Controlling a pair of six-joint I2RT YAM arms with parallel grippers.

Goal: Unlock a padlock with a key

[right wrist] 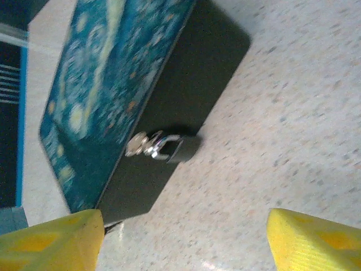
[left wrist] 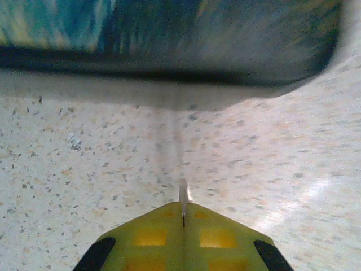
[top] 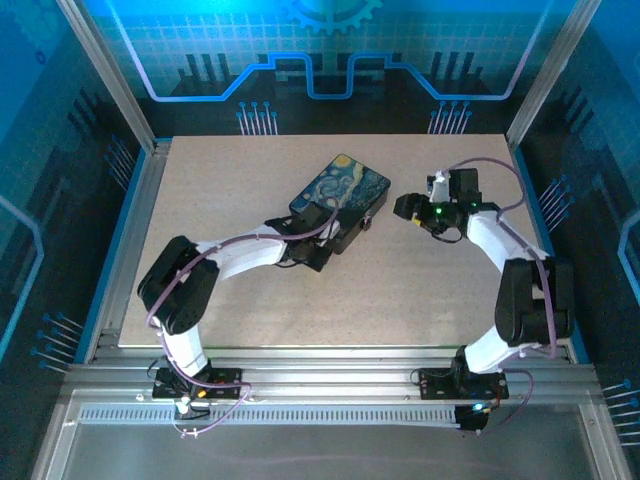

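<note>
Where the table ends: your pale speckled table stops at metal rails on every side but the far one, where it meets the wall, with blue walls past them.
Room to move: you have wide bare board between the box and your arm bases, and more at the far left.
Left arm: your left arm comes up from its base and bends near the left edge. It then reaches low across to the near side of the box.
Right arm: your right arm climbs the right side, bends, and turns back left toward the box.
Box: the dark box with the swirly blue and yellow lid lies flat in the far middle, turned at a slant.
Right gripper: your right gripper has its yellow fingers far apart with nothing between them. It sits just right of the box, with a strip of bare board between.
Left gripper: your left gripper is clenched tight on the key, low over the table, pointing at the box's side.
Padlock: the small dark padlock with a silvery loop hangs against the box's dark side, facing your right gripper.
Key: the thin silvery key pokes out of the pinched tips toward the box, apart from it. You cannot tell if it touches the table.
</note>
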